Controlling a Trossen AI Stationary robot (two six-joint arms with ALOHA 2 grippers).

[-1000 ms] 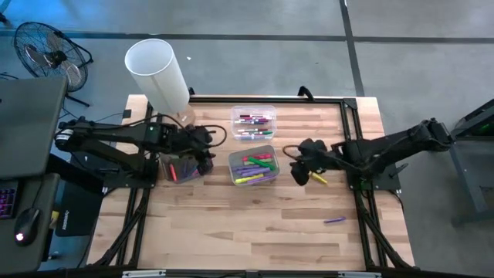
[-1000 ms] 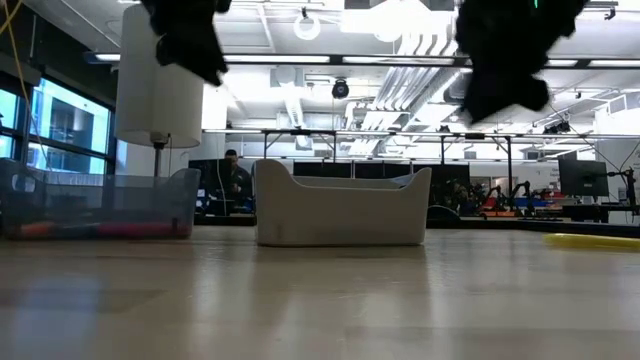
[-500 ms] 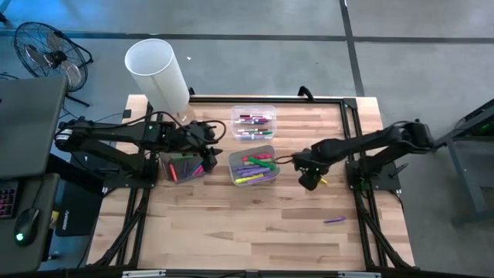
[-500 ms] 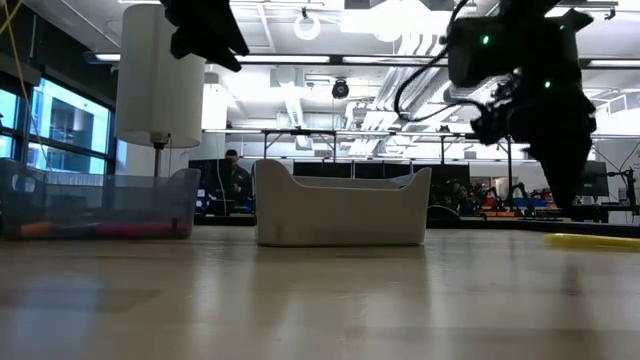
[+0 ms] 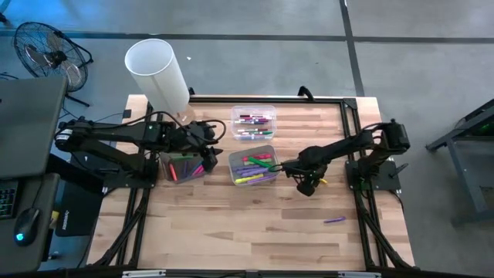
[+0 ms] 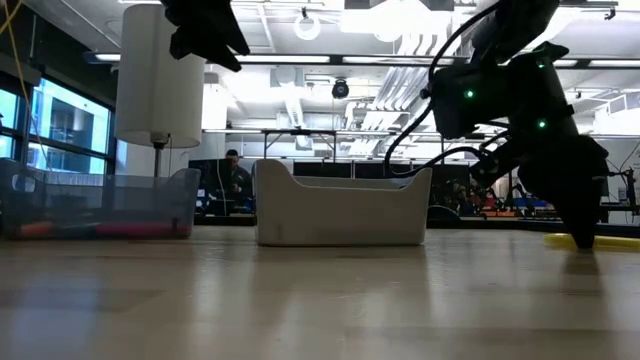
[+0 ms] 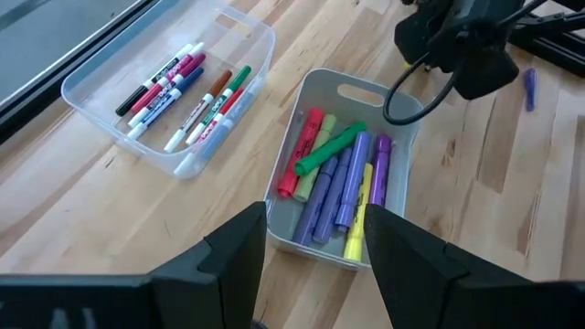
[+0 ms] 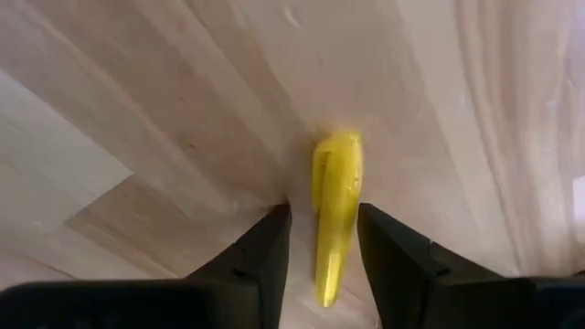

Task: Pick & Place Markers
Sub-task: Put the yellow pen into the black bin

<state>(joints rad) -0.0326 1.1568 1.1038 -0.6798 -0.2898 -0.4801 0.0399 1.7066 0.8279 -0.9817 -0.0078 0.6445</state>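
A yellow marker [image 8: 335,215] lies flat on the wooden table right of the grey bin [image 5: 253,164], which holds purple, green, yellow and pink markers [image 7: 334,178]. My right gripper [image 8: 324,242] is down at the table, open, one finger on each side of the yellow marker [image 5: 319,180]. In the low view its fingertip [image 6: 585,238] reaches table level beside the marker [image 6: 600,240]. My left gripper [image 7: 315,242] hovers open and empty left of the grey bin. A purple marker [image 5: 333,220] lies alone toward the near right.
A clear bin [image 5: 253,122] of white-bodied markers sits beyond the grey bin. A dark translucent bin [image 5: 181,166] with pink markers sits under my left arm. A tall white cylinder [image 5: 158,69] stands at the far left corner. Bare wood spans the near half of the table.
My right gripper has come down from above the table to table level, shifting slightly toward the near edge, and now straddles the yellow marker. My left gripper edged a little toward the grey bin, then held still. The markers have not moved.
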